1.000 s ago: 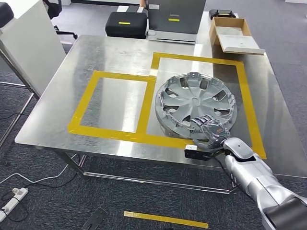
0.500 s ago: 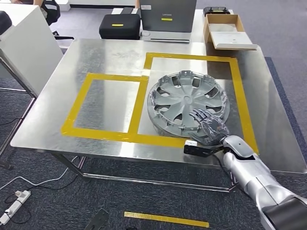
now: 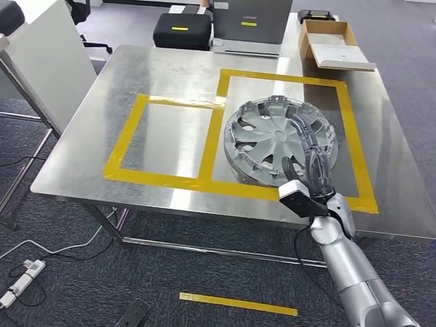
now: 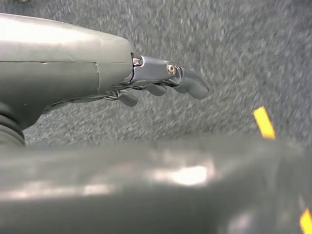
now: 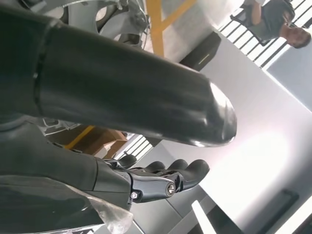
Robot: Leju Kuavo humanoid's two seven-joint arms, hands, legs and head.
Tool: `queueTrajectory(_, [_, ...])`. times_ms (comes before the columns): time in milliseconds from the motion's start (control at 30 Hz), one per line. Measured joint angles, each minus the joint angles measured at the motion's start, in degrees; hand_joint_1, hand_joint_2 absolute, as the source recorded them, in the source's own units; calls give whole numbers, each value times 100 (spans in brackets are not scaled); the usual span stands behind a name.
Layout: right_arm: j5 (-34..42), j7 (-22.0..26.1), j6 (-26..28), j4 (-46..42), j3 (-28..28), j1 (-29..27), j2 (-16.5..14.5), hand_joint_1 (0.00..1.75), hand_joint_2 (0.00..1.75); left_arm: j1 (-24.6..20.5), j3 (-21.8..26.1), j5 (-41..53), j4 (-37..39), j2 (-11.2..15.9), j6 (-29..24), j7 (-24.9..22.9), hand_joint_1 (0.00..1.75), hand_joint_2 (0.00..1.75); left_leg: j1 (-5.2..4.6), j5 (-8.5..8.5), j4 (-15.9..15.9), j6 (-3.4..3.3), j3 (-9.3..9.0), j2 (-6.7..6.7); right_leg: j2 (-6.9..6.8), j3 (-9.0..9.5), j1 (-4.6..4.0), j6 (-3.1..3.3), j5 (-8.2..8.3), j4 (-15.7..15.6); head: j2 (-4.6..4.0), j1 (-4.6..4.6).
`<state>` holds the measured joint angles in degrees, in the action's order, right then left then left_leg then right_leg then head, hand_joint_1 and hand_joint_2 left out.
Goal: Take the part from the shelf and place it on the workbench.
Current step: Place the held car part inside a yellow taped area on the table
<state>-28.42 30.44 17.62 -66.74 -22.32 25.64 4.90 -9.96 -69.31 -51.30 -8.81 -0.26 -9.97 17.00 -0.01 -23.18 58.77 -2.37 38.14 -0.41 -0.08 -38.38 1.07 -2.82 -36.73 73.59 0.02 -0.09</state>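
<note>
The part, a grey wheel cover point(image 3: 272, 136), lies flat on the metal workbench point(image 3: 169, 75) inside the right yellow-taped rectangle. My right hand point(image 3: 310, 160) stands over the cover's near rim, fingers stretched out and apart, holding nothing. In the right wrist view the same hand point(image 5: 162, 178) shows straight fingers, with a piece of the wheel cover point(image 5: 107, 14) behind the thumb. My left hand point(image 4: 158, 83) hangs over grey carpet with its fingers loosely extended and nothing in them.
A white panel point(image 3: 46, 61) leans at the table's left. A black case point(image 3: 182, 30), a grey laptop point(image 3: 249, 24) and a cardboard box point(image 3: 332, 44) sit at the far edge. A power strip point(image 3: 20, 283) and a yellow tape strip point(image 3: 236, 304) lie on the floor.
My right hand has lifted off the wheel cover's near rim and turned its fingers away from it. The cover stays on the table. The camera has shifted slightly.
</note>
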Motion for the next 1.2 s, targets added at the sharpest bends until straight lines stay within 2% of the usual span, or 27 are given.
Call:
queueTrajectory(67, [197, -29, -147, -356, 112, -161, -43, 0, 0, 6, 1, -13, 0, -9, 7, 2, 0, 0, -4, 93, 5, 26, 101, 0, -1, 511, -3, 32, 282, -661, 0, 1])
queueTrajectory(133, [483, -95, -399, -697, 242, -282, -96, 0, 0, 17, 9, -45, 0, -16, 7, 23, 0, 0, -17, 190, 10, 80, 173, 1, -2, 1048, -22, 63, 383, -1432, 0, -7])
queueTrajectory(200, [693, -148, -610, -959, 355, -413, -138, 0, 0, 37, 26, -73, 0, -21, 1, 48, 0, 0, -12, 293, -8, 150, 194, 3, 0, 1188, -55, 87, 372, -1717, 0, -7])
queueTrajectory(267, [764, -172, -702, -1128, 432, -547, -165, 0, 0, 65, 40, -80, 0, -16, -6, 54, 0, 0, 7, 327, -27, 225, 211, -2, -16, 1097, -52, 146, 464, -1731, 0, 7])
queueTrajectory(300, [779, -181, -722, -1194, 459, -594, -180, 0, 0, 83, 44, -81, 0, -13, -7, 54, 0, 0, 14, 191, 48, 263, 246, -3, -26, 1061, -43, 193, 532, -1742, 0, -4])
queueTrajectory(333, [788, -187, -732, -1251, 484, -628, -196, 0, 0, 96, 47, -81, 0, -9, -8, 54, 0, 0, 22, -56, 234, 297, 300, -3, -35, 1009, -29, 231, 612, -1754, 0, -15])
queueTrajectory(400, [803, -196, -740, -1340, 517, -678, -219, 0, 0, 108, 51, -81, 0, -9, -8, 55, 0, 0, 44, -682, 917, 354, 427, 2, -36, 877, -31, 271, 752, -1744, 0, -42])
queueTrajectory(433, [806, -197, -743, -1368, 530, -705, -223, 0, 0, 107, 52, -81, 0, -10, -8, 55, 0, 0, 52, -870, 1276, 375, 462, 3, -38, 800, -35, 270, 812, -1732, 0, -44])
queueTrajectory(467, [808, -198, -746, -1388, 540, -730, -226, 0, 0, 105, 53, -81, 0, -11, -8, 55, 0, 0, 56, -920, 1523, 388, 442, 3, -42, 717, -38, 267, 865, -1715, 0, -42])
queueTrajectory(500, [809, -199, -749, -1407, 550, -751, -230, 0, 0, 105, 55, -81, 0, -12, -8, 55, 0, 0, 58, -858, 1587, 393, 345, 4, -45, 629, -40, 260, 915, -1691, 0, -43])
queueTrajectory(533, [810, -199, -751, -1428, 562, -767, -234, 0, 0, 104, 59, -81, 0, -12, -8, 55, 0, 0, 59, -731, 1445, 387, 158, 4, -46, 542, -41, 250, 960, -1663, 0, -44])
queueTrajectory(567, [811, -201, -752, -1453, 576, -777, -239, 0, 0, 101, 65, -82, 0, -11, -8, 55, 0, 0, 59, -613, 1121, 372, -121, 4, -47, 464, -41, 235, 1002, -1633, 0, -44])
queueTrajectory(633, [812, -201, -752, -1506, 601, -779, -248, 0, 0, 84, 77, -82, 0, -8, -9, 55, 0, 0, 42, -606, 326, 314, -678, 0, -45, 350, -53, 188, 1073, -1582, 0, -42])
queueTrajectory(667, [812, -200, -753, -1528, 610, -778, -250, 0, 0, 75, 81, -82, 0, -7, -9, 55, 0, 0, 27, -650, 60, 278, -837, -4, -46, 317, -54, 156, 1115, -1571, 0, -40])
queueTrajectory(700, [812, -200, -754, -1544, 616, -779, -252, 0, 0, 70, 83, -81, 0, -5, -10, 56, 0, 0, 7, -685, -67, 237, -890, -7, -48, 294, -51, 117, 1162, -1573, 0, -37])
queueTrajectory(767, [812, -199, -758, -1553, 622, -795, -254, 0, 0, 75, 83, -81, 0, -11, -10, 57, 0, 0, -4, -595, -121, 141, -820, 7, -41, 251, -32, 37, 1226, -1582, 0, -37])
queueTrajectory(800, [812, -201, -759, -1553, 628, -806, -254, 0, 0, 77, 84, -81, 0, -14, -10, 57, 0, 0, 1, -532, -139, 90, -766, 19, -32, 193, -26, 7, 1145, -1532, 0, -29])
queueTrajectory(833, [814, -202, -760, -1554, 637, -814, -255, 0, 0, 77, 85, -82, 0, -13, -10, 57, 0, 0, 9, -460, -161, 46, -697, 32, -22, 115, -24, -14, 957, -1380, 0, -19])
queueTrajectory(900, [835, -197, -781, -1559, 653, -838, -256, 0, 0, 72, 87, -84, 0, -7, -19, 57, 0, 0, 5, -324, -170, -8, -530, 43, -13, -80, -21, -34, 375, -754, 0, 2])
queueTrajectory(933, [852, -186, -795, -1573, 658, -876, -256, 0, 0, 72, 87, -89, 0, -4, -26, 57, 0, 0, -4, -253, -168, -19, -437, 45, -11, -142, -23, -37, 160, -376, 0, 10])
queueTrajectory(967, [879, -166, -810, -1605, 661, -941, -256, 0, 0, 78, 87, -98, 0, -5, -34, 61, 0, 0, -14, -182, -166, -23, -346, 45, -10, -155, -28, -35, 84, -88, 0, 14])
queueTrajectory(1000, [919, -142, -826, -1655, 662, -1031, -257, 0, 0, 89, 87, -108, 0, -5, -43, 70, 0, 0, -23, -112, -162, -22, -255, 44, -8, -97, -34, -26, 150, 49, 0, 17])
queueTrajectory(1033, [989, -116, -851, -1723, 663, -1138, -263, 0, 0, 106, 87, -123, 0, -8, -56, 85, 0, 0, -28, -44, -158, -14, -167, 43, -6, 51, -41, -12, 318, -3, 0, 22])
queueTrajectory(1067, [1107, -91, -896, -1805, 669, -1252, -276, 0, 0, 125, 88, -142, 0, -10, -70, 106, 0, 0, -31, 22, -152, -1, -89, 40, -6, 302, -47, 5, 486, -256, 0, 21])
queueTrajectory(1100, [1268, -62, -959, -1896, 685, -1363, -299, 0, 0, 143, 90, -158, 0, -14, -85, 128, 0, 0, -38, 82, -141, 19, -23, 36, -6, 637, -55, 25, 561, -658, 0, 22])
queueTrajectory(1167, [1626, 24, -1108, -2101, 745, -1572, -367, 0, 0, 170, 98, -195, 0, -19, -111, 167, 0, 0, -53, 202, -116, 74, 66, 32, -5, 1259, -73, 70, 442, -1542, 0, 20])
queueTrajectory(1200, [1761, 73, -1180, -2200, 777, -1675, -400, 0, 0, 181, 107, -212, 0, -20, -121, 180, 0, 0, -53, 261, -114, 103, 88, 34, -3, 1411, -86, 95, 354, -1798, 0, 23])
